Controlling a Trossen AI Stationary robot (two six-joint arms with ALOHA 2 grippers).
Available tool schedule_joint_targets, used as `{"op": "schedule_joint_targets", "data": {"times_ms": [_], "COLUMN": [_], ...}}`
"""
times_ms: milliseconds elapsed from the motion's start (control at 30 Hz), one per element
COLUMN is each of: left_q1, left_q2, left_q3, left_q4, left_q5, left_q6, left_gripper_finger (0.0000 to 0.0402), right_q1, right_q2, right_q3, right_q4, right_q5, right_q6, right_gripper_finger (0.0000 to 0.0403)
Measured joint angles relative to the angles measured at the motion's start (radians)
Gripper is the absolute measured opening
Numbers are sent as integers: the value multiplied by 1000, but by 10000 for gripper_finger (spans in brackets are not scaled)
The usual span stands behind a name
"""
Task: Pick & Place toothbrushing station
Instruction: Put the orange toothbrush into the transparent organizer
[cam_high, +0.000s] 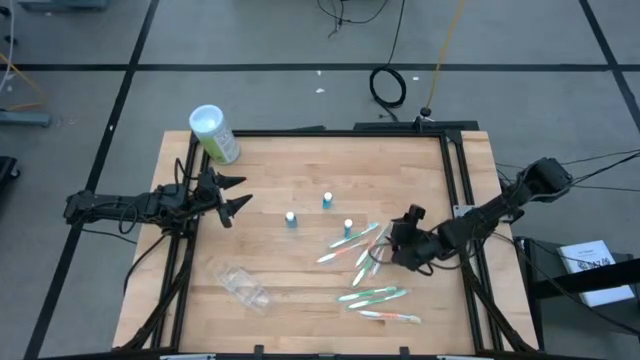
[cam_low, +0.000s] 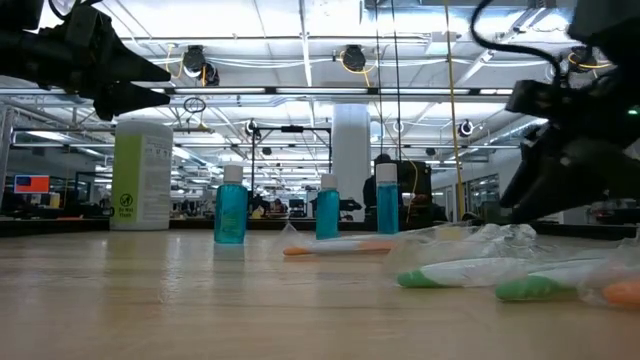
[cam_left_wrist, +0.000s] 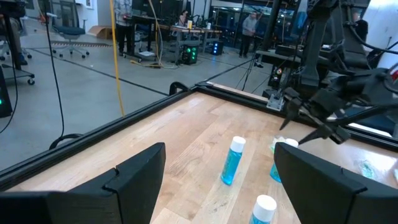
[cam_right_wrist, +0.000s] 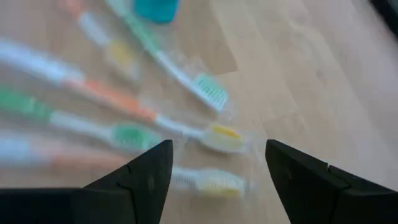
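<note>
On my left the green canister (cam_high: 214, 133) stands at the table's far corner and stays out of this job; my left gripper (cam_high: 232, 195) waits just in front of it, above the wood, fingers spread wide and holding nothing. Nearer the front edge lies the clear plastic holder (cam_high: 243, 288), on its side as far as I can tell. In the middle stand the three white-capped tubes (cam_high: 291, 219), upright and apart from one another. Right of them the toothbrushes (cam_high: 352, 243) lie scattered in two loose bunches, one by the tubes and one (cam_high: 378, 296) closer to the front. My right gripper (cam_high: 397, 243) hangs low over the upper bunch, fingers apart and empty; in its wrist view the bristle heads (cam_right_wrist: 217, 137) sit just ahead, between the fingers. I judge the step in hand is picking one brush. The handles overlap, so I would choose an outer brush, turn the fingers across its handle, come straight down and close at mid-handle, taking care not to pinch a neighbour.
</note>
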Motion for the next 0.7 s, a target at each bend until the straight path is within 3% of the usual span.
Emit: {"op": "schedule_joint_targets", "data": {"times_ms": [367,533,700], "left_q1": [0,-1,-1], "left_q2": [0,0,0], "left_q3": [0,0,0], "left_q4": [0,0,0], "left_q5": [0,0,0], "left_q6": [0,0,0], "left_gripper_finger": [308,308,308], "right_q1": [-160,-157,-157], "right_q2": [-97,-100,-94], "right_q3": [0,0,0], "right_q4": [-7,67,88], "right_q5": [-554,-644,-851], "right_q6": [79,-78,-123], "right_gripper_finger": [249,249,249]}}
